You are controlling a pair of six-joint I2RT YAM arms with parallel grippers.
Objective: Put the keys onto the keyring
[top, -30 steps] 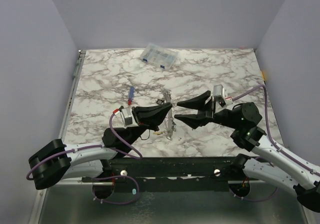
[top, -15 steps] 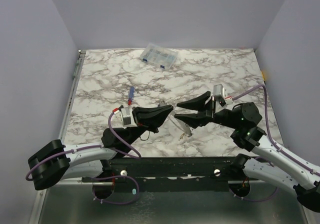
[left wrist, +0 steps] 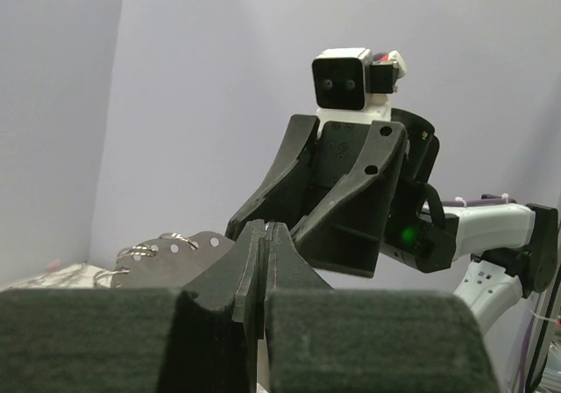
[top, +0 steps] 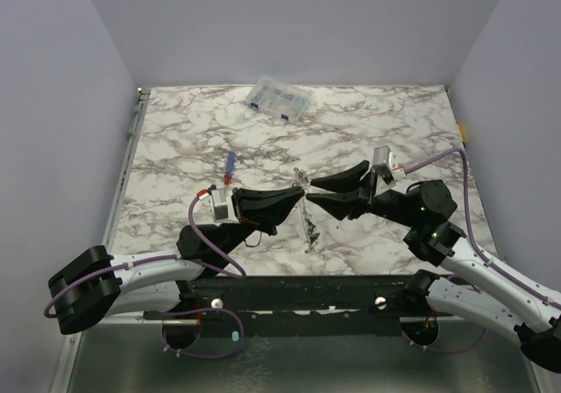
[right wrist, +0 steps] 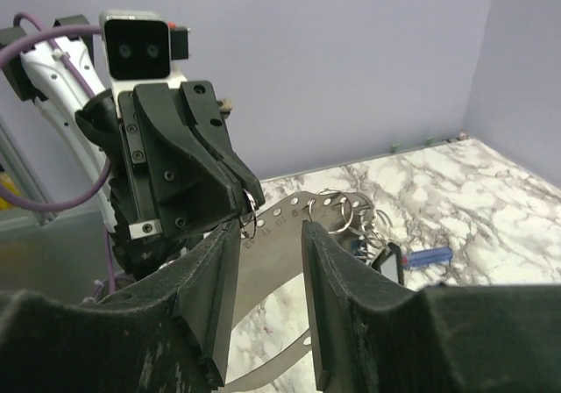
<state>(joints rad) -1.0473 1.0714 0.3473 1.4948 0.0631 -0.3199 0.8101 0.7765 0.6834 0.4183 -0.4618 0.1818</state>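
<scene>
Two grippers meet over the table. The left gripper (top: 301, 197) is clamped shut on the upper end of the single keyring (right wrist: 273, 275), a flat grey band with punched holes, raised off the table. The right gripper (top: 310, 192) is just short of that band and is not gripping it yet. Just beyond, the keys (right wrist: 349, 210) bunch too tightly to count; farther back lie one screwdriver (top: 230, 166) and one clear box (top: 279, 99).

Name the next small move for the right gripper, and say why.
Probably close the right gripper on the keyring: its jaws stand apart just short of the grey band, while the left gripper, shut, holds it raised.
</scene>
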